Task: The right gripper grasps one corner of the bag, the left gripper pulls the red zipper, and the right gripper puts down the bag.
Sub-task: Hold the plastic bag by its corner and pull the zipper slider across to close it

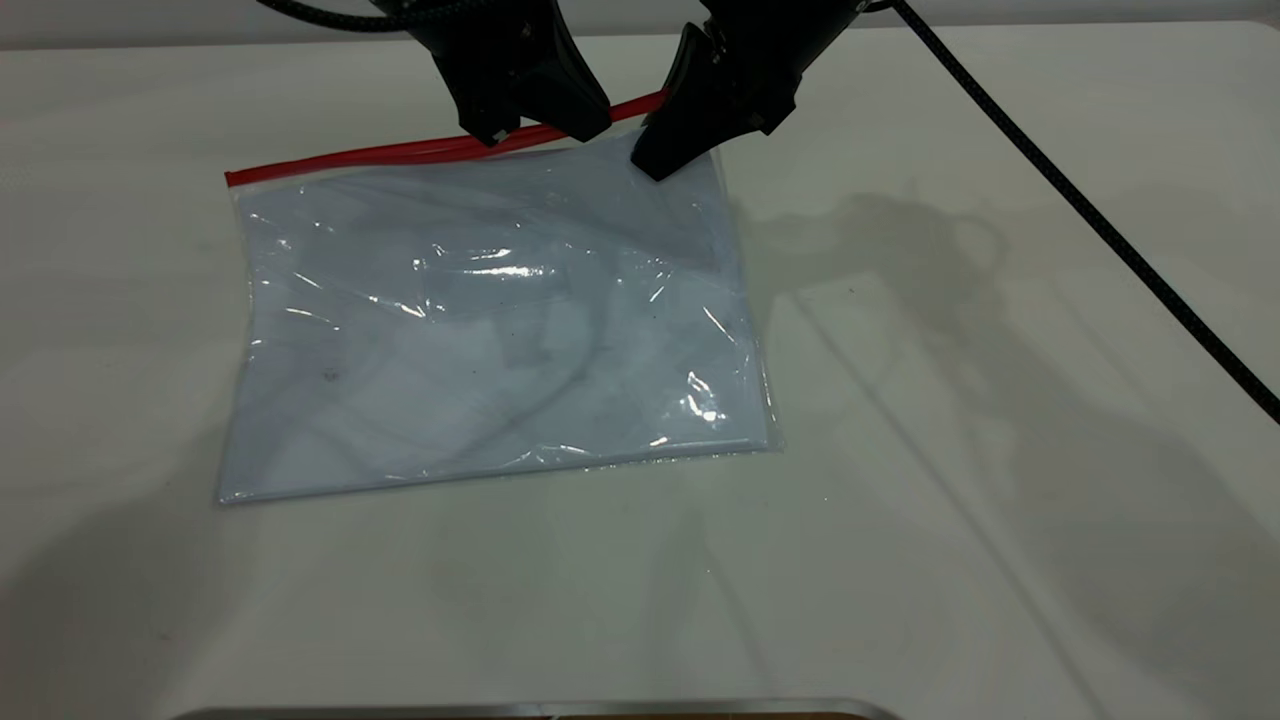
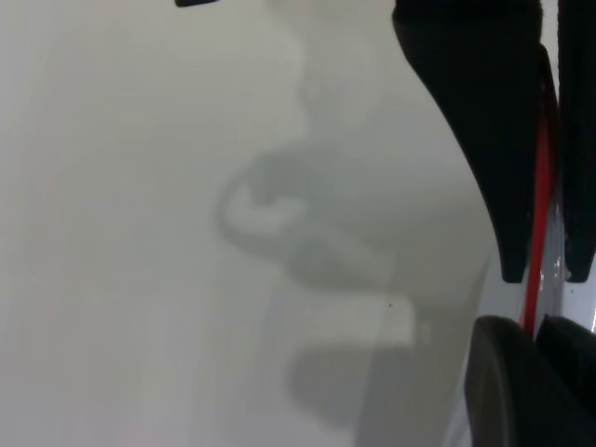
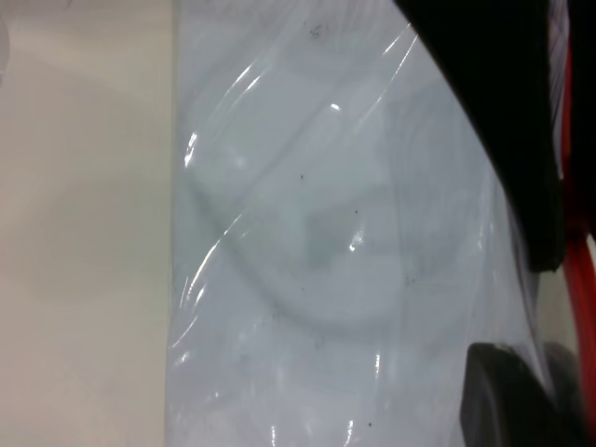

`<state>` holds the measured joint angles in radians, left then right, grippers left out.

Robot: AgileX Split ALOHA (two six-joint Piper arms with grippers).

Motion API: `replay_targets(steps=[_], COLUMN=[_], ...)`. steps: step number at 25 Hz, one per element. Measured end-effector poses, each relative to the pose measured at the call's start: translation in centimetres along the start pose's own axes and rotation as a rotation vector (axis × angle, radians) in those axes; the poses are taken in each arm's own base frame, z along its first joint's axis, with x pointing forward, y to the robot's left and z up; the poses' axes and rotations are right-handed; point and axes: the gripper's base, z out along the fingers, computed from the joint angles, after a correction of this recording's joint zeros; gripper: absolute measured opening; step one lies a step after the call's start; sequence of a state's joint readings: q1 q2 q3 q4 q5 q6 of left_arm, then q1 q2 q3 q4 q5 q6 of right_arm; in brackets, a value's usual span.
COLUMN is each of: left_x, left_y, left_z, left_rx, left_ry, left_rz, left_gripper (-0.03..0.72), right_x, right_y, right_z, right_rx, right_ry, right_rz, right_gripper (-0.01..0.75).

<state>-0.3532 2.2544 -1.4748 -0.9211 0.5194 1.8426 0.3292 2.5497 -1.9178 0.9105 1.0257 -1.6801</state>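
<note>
Over a white table, seen from the exterior camera, the bag is held up by its zipper edge while both claws are crowding its far edge. The right gripper is pressing its tapered tips onto the far right corner, just at the end of the red zipper; the left gripper is sitting directly on that strip, a little way along from the right one's tips. The pull appears to be just starting, since the claws are close together and most of the strip is stretching away beyond the left fingers (the slider itself is hidden under them).

From the left wrist camera, two dark fingers are straddling the red strip, with only a narrow gap between them and the zipper running through it; they look clenched on it.

From the right wrist camera, one finger is lying over the clear plastic beside the red edge, seemingly pinching the corner, though the opposing finger is barely showing.

Next, by my reading, the left claw needs to draw steadily along the strip while the right one is keeping the corner anchored.
</note>
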Motion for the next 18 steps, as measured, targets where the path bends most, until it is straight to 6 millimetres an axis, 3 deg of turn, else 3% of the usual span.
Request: replay_targets(steps=[7,12,18], left_x=[0.0,0.4,2.3], left_y=[0.2,0.6,1.8], left_z=[0.0,-0.3,-1.3], left_rx=[-0.024,-0.041,-0.071], left_ry=[0.002,0.002,0.013], left_rz=[-0.010,-0.047,-0.122], left_gripper=[0.053,0.053,0.053], right_x=[0.7,2.3,4.7], right_y=[-0.6,-1.6,-2.8], right_z=[-0.8,-2.7,-5.3], right_rx=[0.021,0.039,0.074], right_ry=[-0.014,-0.040,-0.060], right_rz=[0.091,0.211,0.302], right_gripper=[0.033,0.033,0.033])
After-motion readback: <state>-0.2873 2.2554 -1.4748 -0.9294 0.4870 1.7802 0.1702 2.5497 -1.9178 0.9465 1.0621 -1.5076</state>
